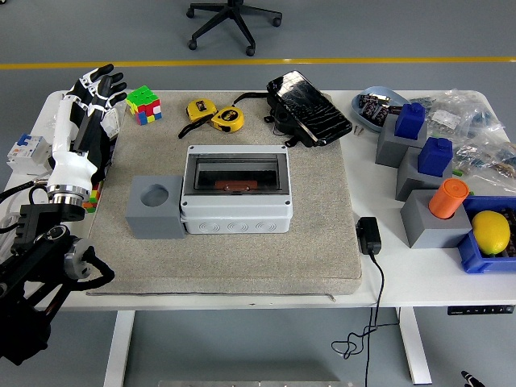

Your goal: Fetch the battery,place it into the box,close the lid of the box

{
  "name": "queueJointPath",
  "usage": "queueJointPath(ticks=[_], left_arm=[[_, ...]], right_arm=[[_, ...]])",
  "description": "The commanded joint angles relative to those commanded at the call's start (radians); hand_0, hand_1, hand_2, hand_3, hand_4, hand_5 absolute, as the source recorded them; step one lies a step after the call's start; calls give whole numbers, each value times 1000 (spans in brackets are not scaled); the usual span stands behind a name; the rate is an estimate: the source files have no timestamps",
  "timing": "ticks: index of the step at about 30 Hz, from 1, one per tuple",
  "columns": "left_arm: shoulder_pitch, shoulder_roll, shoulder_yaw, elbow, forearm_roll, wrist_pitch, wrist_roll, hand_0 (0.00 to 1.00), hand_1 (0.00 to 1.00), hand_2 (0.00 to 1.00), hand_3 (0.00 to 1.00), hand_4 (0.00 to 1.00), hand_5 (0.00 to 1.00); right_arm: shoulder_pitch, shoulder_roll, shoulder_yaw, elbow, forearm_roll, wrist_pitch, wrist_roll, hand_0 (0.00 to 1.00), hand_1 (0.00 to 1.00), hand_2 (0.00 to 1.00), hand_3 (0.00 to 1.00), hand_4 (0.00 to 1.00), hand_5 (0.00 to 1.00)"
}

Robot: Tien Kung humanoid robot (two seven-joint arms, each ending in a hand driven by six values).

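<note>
Left hand [90, 101]: reaching up along the left edge of the white table [242, 292], fingers spread and holding nothing, fingertips lying near the colour cube [143, 104]. The grey box [235, 188] is sitting at the middle of the beige mat [306, 242], its dark see-through lid lying shut over it; a small brownish piece is showing through the lid, though whether that is the battery cannot be told. A grey block [153, 206] with a round hole is touching the box's left side. Two yellow tape measures [216, 114] and a black pouch [308, 108] are lying beyond the box. At the right, grey blocks are carrying blue pieces [423, 135] and an orange cylinder [447, 197]; a lemon [491, 231] is resting in a blue tray. A black adapter [368, 235] is lying just off the mat's right edge.
</note>
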Motion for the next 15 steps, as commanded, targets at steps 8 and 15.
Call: queueJointPath(ticks=[8, 15], left_arm=[[-3, 3, 8, -1, -1, 0, 1, 703, 705, 717, 729, 998, 664], [-4, 7, 16, -1, -2, 0, 2, 703, 705, 716, 729, 998, 667]], right_arm=[[2, -4, -5, 0, 1, -2, -1, 584, 646, 657, 543, 860, 390], [3, -5, -11, 0, 1, -2, -1, 583, 646, 657, 541, 859, 392]])
